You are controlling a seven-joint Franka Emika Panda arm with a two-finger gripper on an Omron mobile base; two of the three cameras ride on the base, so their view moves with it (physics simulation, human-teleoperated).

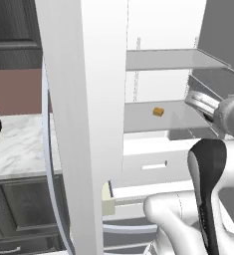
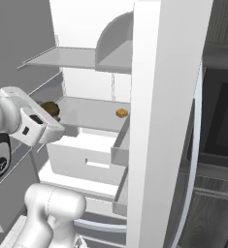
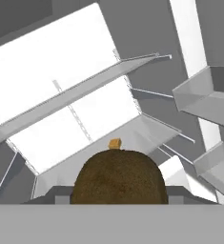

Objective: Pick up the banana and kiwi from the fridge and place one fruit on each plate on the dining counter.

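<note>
Brown kiwi (image 3: 119,177) close at bottom, apparently between the finger tips, small orange-tan cube (image 3: 115,143) beyond, on grey fridge shelf (image 3: 147,131)

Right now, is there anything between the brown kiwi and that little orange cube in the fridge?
No. In the hand view, bare grey shelf runs from the kiwi to the orange cube. The right base view shows the same.

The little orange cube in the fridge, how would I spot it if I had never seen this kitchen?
Look into the open white fridge, at the grey middle shelf above the white drawers. The orange-tan cube sits alone near the middle of that shelf. It is small, boxy and pale orange, unlike the round dark-brown kiwi at the shelf's edge by the robot's end effector.
</note>
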